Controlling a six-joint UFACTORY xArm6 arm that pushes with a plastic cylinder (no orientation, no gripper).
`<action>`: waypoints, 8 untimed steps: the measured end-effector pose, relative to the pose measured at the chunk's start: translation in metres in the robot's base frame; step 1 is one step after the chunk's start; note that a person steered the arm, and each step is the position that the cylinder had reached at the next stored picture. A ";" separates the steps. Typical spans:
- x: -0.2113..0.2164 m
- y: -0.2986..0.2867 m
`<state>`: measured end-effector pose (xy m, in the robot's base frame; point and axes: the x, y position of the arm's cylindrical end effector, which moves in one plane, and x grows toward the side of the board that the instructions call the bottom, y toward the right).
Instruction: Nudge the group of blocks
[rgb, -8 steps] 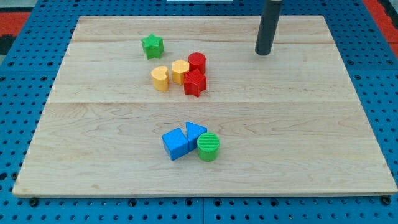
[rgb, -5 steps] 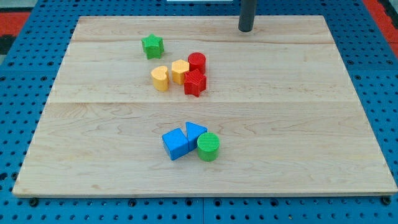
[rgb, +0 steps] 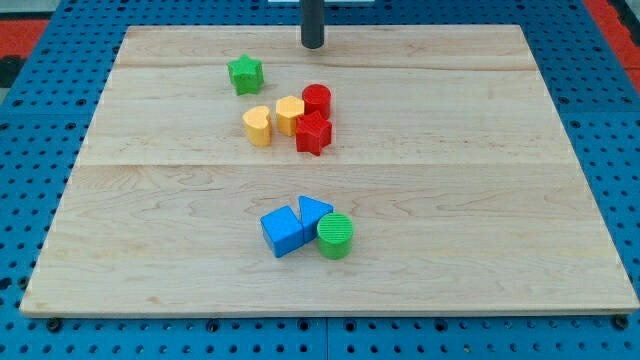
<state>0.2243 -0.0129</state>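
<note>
Wooden board (rgb: 500, 200): the dark rod's tip (rgb: 313, 46), bare and holding nothing, sits above the red cylinder (rgb: 316, 99) cluster, so that group probably lies straight toward the view's bottom.

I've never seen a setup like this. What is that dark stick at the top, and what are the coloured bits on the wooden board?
You see one camera's view of a wooden board. The dark stick is the robot arm's rod; my tip slides along the board to push blocks. It holds nothing and touches none now, sitting above the upper group: green star, red cylinder, two yellow blocks and red star. Lower down sit a blue cube, another blue block and a green cylinder.
</note>
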 end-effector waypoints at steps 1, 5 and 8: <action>0.000 -0.007; -0.005 -0.052; 0.021 -0.063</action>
